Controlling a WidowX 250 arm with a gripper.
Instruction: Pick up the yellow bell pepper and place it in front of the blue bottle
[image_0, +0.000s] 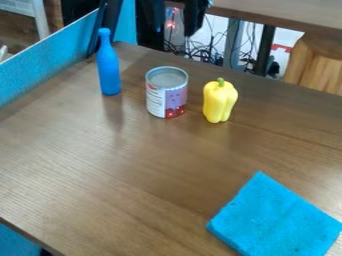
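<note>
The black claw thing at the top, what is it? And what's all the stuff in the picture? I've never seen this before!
That's the black two-finger gripper, the "hand" of a robot arm. Its fingers are apart, with nothing held between them. The picture comes from a camera that looks down at a slant on a brown wooden table.

Toward the back of the table, from left to right in the picture, stand a blue bottle-shaped object, a metal can with a purple, white and red label, and a yellow toy-like pepper with a green stem. A bright blue cloth lies nearest the camera.
</note>
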